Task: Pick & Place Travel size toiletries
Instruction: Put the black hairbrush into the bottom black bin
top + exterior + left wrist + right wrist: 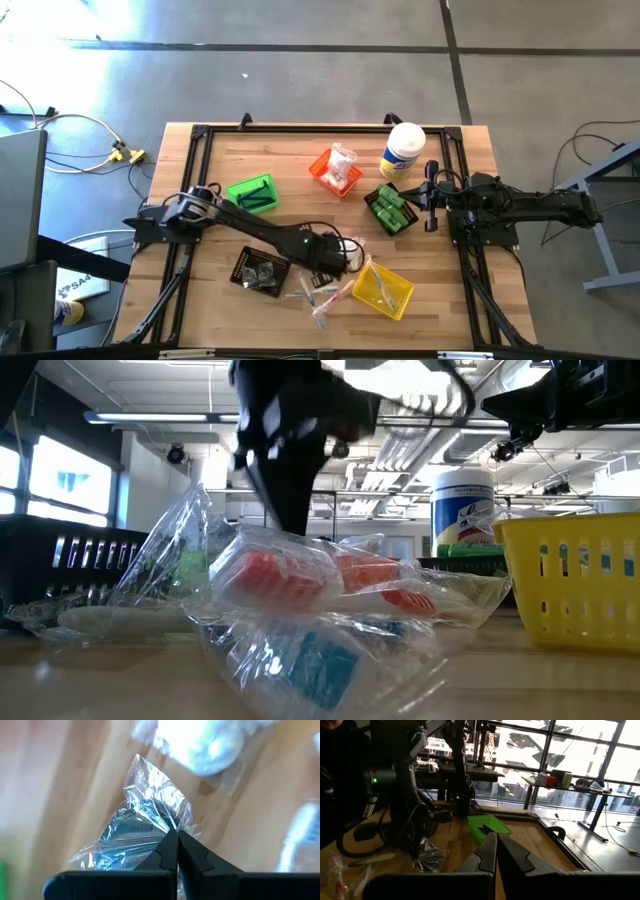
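Looking down on the wooden table [220, 310], we see the left gripper [352, 262] lowered at about 6 o'clock from the centre, between the black bin [260, 271] and the yellow bin [384, 290]. Its fingers are pressed together, pinching the crinkled edge of a clear-wrapped packet [135, 837] with blue inside. More clear-wrapped toiletries [318, 296] lie just beside it. At 3 o'clock, the right gripper [432, 196] waits, fingers closed on nothing, next to the green toiletries [392, 210].
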You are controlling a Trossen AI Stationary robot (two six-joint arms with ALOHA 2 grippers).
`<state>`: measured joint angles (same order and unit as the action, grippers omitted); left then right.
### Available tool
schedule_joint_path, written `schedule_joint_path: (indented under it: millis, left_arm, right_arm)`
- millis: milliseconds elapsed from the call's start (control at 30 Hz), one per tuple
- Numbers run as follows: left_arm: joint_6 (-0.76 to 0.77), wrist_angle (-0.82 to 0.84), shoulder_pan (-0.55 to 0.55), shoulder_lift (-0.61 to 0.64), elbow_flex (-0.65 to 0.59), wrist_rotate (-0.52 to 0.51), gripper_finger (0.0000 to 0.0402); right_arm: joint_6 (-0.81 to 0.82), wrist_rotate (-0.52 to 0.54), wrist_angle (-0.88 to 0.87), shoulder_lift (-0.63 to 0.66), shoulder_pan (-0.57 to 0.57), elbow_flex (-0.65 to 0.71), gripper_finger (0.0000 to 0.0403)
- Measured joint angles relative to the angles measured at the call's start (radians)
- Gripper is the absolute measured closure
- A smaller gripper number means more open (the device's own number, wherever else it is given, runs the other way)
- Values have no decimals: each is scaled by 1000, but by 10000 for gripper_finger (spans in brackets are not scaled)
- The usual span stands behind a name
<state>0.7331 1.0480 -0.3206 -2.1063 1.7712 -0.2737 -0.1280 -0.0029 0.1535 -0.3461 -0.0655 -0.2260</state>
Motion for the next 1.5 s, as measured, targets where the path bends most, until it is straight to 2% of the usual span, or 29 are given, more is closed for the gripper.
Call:
schedule_joint_path:
  millis: [267,433,667,933,1167,1500]
  left_arm:
    - [-4,192,-7,2,151,-34,401]
    - [29,255,-23,3,186,-12,401]
    - [153,380,-91,2,186,108,401]
    - [350,448,-186,12,186,242,401]
    - [452,450,-240,12,186,240,401]
    - [423,451,-242,12,172,155,401]
  right_arm:
    - [0,0,0,0,0,0,398]
    - [0,0,-7,0,0,0,398]
    - [0,0,-17,0,0,0,398]
    - [2,0,-18,0,0,0,398]
    - [20,0,-17,0,0,0,398]
    - [22,0,-16,0,0,0,398]
